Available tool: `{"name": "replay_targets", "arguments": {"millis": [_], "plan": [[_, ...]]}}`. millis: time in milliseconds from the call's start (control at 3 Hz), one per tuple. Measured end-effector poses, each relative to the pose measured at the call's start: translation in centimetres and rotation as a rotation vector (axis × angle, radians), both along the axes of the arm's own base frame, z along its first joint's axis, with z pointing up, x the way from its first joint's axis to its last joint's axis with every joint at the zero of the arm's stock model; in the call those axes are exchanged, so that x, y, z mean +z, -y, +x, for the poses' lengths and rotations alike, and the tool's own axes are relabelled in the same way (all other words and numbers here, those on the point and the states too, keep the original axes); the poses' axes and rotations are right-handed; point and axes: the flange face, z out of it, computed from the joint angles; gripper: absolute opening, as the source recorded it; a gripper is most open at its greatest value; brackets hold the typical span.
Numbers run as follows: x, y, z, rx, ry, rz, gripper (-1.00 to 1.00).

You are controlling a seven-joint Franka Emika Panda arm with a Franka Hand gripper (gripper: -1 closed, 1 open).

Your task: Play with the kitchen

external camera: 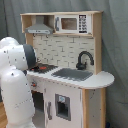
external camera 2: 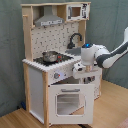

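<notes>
White-and-wood kitchen (external camera 2: 52, 75) stands against a grey curtain (external camera: 115, 45) in both exterior views. Pot (external camera 2: 49, 57) sits on its hob. Tool (external camera 2: 84, 74) hangs low by the knob panel, above the oven door (external camera 2: 67, 100); fingers' state: cannot tell.

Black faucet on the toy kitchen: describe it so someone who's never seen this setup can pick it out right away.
Start at the toy kitchen, white and light wood, with a microwave up top. Drop to the countertop: the grey sink sits at the first exterior view's right of the black hob. The black faucet rises behind the sink against the tiled backsplash, the only tall, arched black piece on the counter.
</notes>
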Motion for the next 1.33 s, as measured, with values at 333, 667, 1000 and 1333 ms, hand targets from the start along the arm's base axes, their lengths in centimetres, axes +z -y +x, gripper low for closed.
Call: {"name": "replay_targets", "arguments": {"millis": [333,667,1000,1333], "plan": [[-1.5,-0.2,0.6,0.033,-0.026,0.026,-1.00],[-3.4,-0.6,-0.1,-0.003,-0.055,0.048,-1.00],[-4.8,-1.1,-1.0,-0.046,-0.062,0.069,-1.00],[-5.8,-2.0,-2.2,-0.097,-0.070,0.095,-1.00]]}}
